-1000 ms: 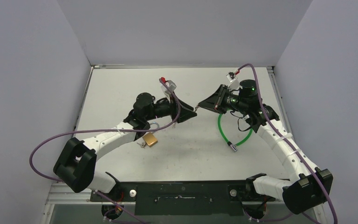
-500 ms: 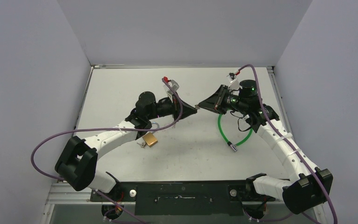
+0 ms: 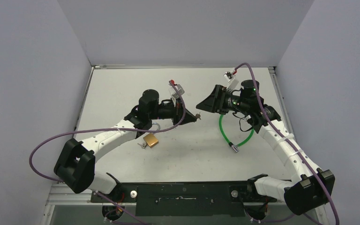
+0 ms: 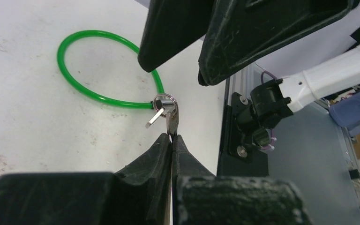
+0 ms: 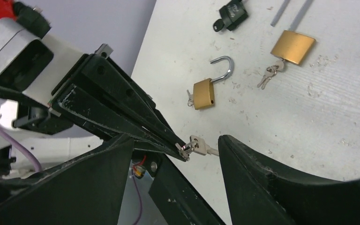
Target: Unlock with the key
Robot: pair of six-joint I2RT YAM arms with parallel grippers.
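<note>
Larger padlock (image 3: 151, 139): lies left of the worktop's middle, farther from its near edge than the small one and just beside the left arm. A loose key bunch (image 5: 267, 75) is seen just beside it. Whether its shackle is locked cannot be told.
Green cable (image 3: 236, 136): is looped flat on the worktop, right of the middle, under the right arm.
Small padlock (image 5: 204, 93): lies nearer the near edge than the larger one, and its shackle is swung open.
Left gripper (image 3: 194, 117): is clamped shut on the key and raised above the worktop's middle.
Key (image 4: 171, 117): is pinched at the fingertips, off the worktop, with its ring and a second key hanging free.
Right gripper (image 5: 174, 140): its jaws are spread wide on either side of the key, and no contact is seen.
Progress: the key is judged to be secured in one gripper only. No lock is engaged yet, so carrying the key to a padlock, inserting it and turning it are left.
</note>
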